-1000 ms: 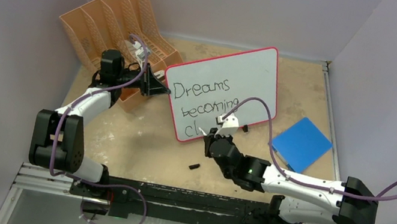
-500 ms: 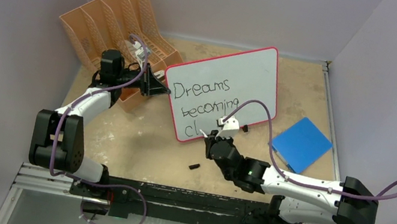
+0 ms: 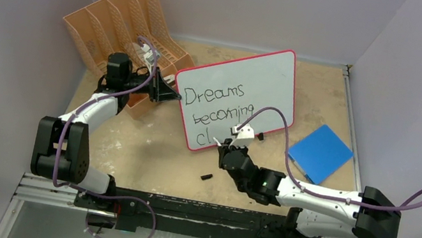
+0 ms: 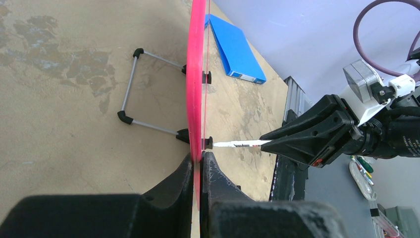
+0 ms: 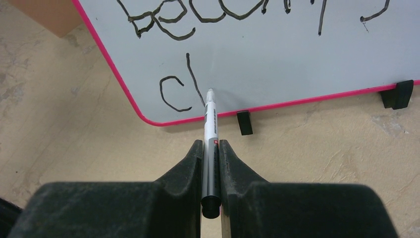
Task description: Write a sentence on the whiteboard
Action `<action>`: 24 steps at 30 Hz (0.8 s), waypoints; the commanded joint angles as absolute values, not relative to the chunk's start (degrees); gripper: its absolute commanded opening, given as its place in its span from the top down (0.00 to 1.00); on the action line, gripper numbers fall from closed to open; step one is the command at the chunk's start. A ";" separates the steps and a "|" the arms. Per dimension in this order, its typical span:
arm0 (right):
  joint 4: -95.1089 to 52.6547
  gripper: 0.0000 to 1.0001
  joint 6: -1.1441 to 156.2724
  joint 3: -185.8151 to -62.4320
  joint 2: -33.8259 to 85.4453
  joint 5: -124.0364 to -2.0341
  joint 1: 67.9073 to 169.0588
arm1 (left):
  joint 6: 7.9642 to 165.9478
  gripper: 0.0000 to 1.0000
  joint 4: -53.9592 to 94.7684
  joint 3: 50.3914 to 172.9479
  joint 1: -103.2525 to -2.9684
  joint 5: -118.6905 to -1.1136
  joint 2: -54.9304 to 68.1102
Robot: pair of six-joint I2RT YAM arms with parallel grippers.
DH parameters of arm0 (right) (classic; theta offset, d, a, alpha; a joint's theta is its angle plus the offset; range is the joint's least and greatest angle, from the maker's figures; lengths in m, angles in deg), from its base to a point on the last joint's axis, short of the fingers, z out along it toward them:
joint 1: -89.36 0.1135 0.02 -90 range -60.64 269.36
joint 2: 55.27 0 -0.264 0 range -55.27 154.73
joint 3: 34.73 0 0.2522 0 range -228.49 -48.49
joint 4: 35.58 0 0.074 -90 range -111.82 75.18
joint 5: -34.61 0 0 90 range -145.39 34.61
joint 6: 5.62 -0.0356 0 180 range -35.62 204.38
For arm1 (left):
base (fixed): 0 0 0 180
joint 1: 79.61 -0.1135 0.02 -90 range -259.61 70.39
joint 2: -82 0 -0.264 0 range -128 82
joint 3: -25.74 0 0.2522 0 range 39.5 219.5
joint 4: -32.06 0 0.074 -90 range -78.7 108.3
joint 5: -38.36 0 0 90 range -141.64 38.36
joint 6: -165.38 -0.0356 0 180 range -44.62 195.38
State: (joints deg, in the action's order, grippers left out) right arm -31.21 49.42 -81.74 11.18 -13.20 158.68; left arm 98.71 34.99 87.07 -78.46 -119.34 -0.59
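Note:
The whiteboard [image 3: 266,83] stands tilted on the table, red-framed, and is seen edge-on in the left wrist view [image 4: 196,74]. The sentence [image 3: 219,100] reads "Dreams becoming cl" in black, and its last letters "cl" [image 5: 181,89] sit near the bottom edge. My left gripper [image 3: 177,95] is shut on the board's left edge [image 4: 199,159]. My right gripper [image 3: 223,144] is shut on a grey and white marker [image 5: 211,126]. The marker's tip is at the board face just right of the "l"; actual contact is unclear.
An orange file rack [image 3: 123,27] stands behind the left arm. A blue pad [image 3: 320,153] lies to the right of the board. A small black cap [image 3: 206,176] lies on the table in front of it. A wire stand [image 4: 130,84] props the board from behind.
My right gripper with the marker has shifted slightly along the bottom line of writing. The left gripper and the board have not moved.

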 commanded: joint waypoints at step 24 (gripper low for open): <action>-35.78 1.00 49.51 -81.82 13.82 -10.05 157.35 | 98.10 1.00 37.07 88.33 -78.96 -119.93 0.28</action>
State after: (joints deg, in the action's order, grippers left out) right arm -32.72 49.46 -81.74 13.81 -12.43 157.87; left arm 98.71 34.99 87.07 -78.46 -119.34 -0.59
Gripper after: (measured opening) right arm 0.146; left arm 0.022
